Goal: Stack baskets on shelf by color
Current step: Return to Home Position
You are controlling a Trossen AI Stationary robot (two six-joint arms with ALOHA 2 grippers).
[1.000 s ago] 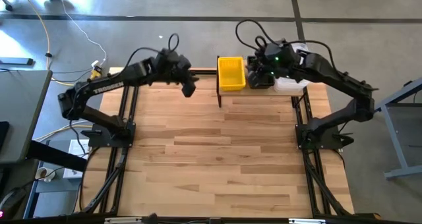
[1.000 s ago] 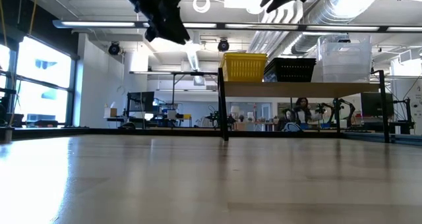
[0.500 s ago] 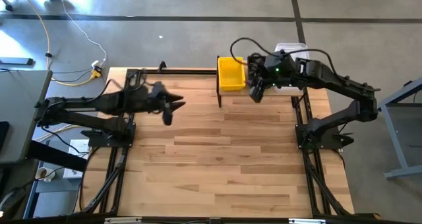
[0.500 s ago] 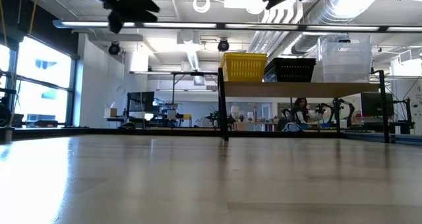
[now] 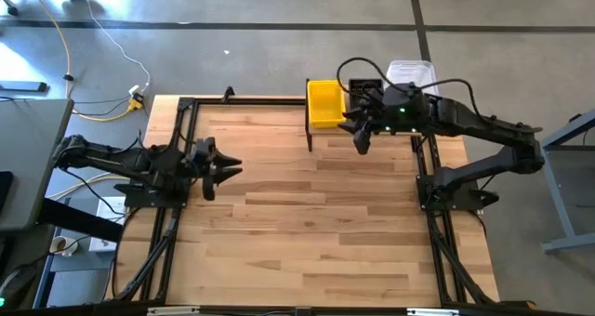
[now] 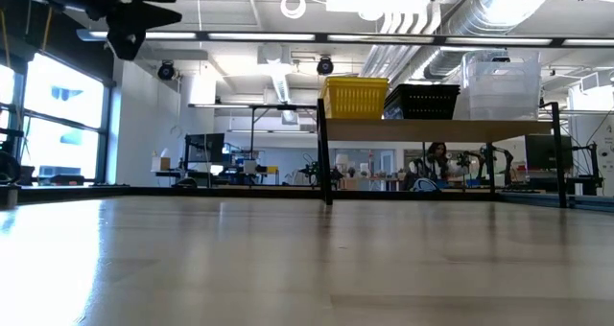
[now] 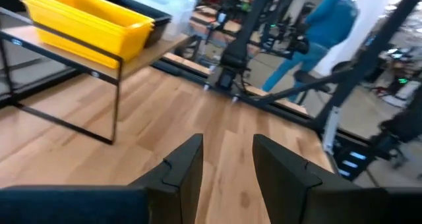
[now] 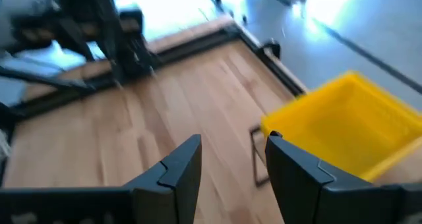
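Nearest us, the wooden counter (image 5: 307, 242) lies bare across its front and middle. Over its left side the left gripper (image 7: 227, 163) hangs on a folded arm, well apart from the shelf; its fingers (image 7: 185, 166) stand a moderate gap apart and hold nothing. Farther back, the right gripper (image 8: 234, 166) hovers above the counter just in front of the shelf (image 6: 441, 129), near the yellow end, and its fingers (image 8: 175, 171) are likewise parted and empty. On the shelf, at the counter's far edge, we see three stacks side by side, grouped by colour: the yellow baskets (image 6: 357, 98) at one end, the black baskets (image 6: 422, 101) in the middle and the clear baskets (image 6: 501, 84) at the other end, the clear stack standing tallest. We cannot count the layers in each. Beyond the counter, a person (image 7: 333, 26) in a blue top stands in the room. We judge the sorting done and the step in hand to be bringing both arms to rest. The next move calls for the right arm to draw back from the shelf without brushing the yellow stack, then fold down as the left arm is.
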